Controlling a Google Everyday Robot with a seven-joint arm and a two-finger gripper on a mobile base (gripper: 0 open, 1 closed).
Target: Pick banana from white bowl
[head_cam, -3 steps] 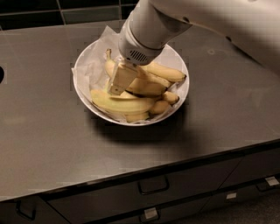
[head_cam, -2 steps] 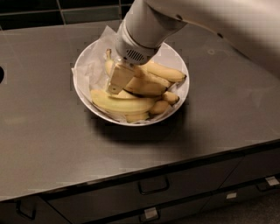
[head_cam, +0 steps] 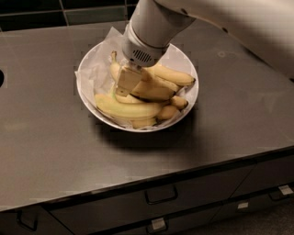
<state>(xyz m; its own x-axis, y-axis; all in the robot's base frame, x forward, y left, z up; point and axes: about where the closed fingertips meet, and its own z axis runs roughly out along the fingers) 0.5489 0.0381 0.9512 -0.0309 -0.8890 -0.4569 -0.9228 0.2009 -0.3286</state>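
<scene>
The wide white bowl point(head_cam: 87, 69) with a crumpled paper liner stands on the dark counter and holds several bananas. A long curved yellow banana point(head_cam: 154, 91) lies across the middle of the pile, its thin stem pointing up at the back left. My gripper point(head_cam: 127, 85) reaches down from the upper right into the bowl and sits on the left part of this banana, hiding that part. A paler long banana point(head_cam: 131, 110) lies along the front of the bowl. Short dark-tipped bananas point(head_cam: 177, 102) lie on the right.
The dark counter point(head_cam: 50, 147) runs to a front edge above drawers with handles point(head_cam: 161, 195). A dark tiled wall point(head_cam: 55, 13) is behind the bowl. My white arm point(head_cam: 239, 23) spans the upper right.
My gripper has closed slightly over the pile. The bananas and the bowl have not visibly moved.
</scene>
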